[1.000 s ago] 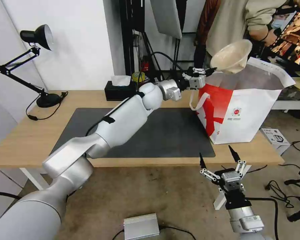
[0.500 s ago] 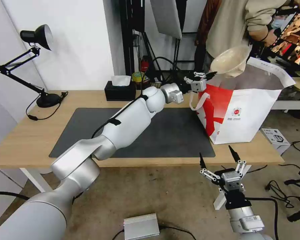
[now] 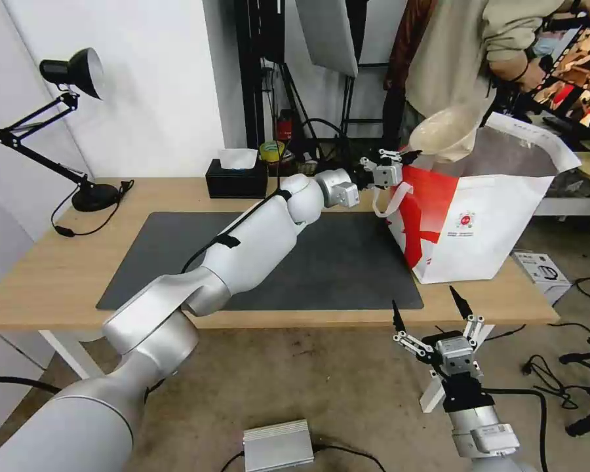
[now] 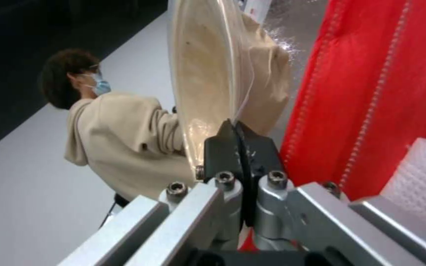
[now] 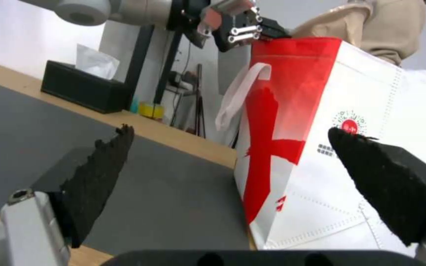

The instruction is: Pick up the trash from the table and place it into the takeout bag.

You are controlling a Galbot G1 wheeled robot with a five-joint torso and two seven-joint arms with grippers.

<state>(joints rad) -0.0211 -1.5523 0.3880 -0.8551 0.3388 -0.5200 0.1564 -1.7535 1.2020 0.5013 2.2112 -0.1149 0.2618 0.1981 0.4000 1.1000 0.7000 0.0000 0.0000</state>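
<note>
Bowl: large white round bowl [image 3: 441, 133], tipped, rim pinched by the left gripper [image 3: 410, 156] fingers, held over the takeout bag [image 3: 478, 216] mouth.
Bag: counter [image 3: 59, 262] right end.
Right gripper [image 3: 432, 311]: fingers spread, below the counter's front edge.
Hidden: bag contents.

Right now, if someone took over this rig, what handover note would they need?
Left gripper: shut on the rim of the tilted bowl, held over the open mouth of the takeout bag.
Right gripper: open, parked low in front of the table.
Done: bowl lifted and brought to the bag.
Left: lower and release the bowl inside. No other trash lies on the tabletop; whether the bag already holds any can't be seen.
</note>
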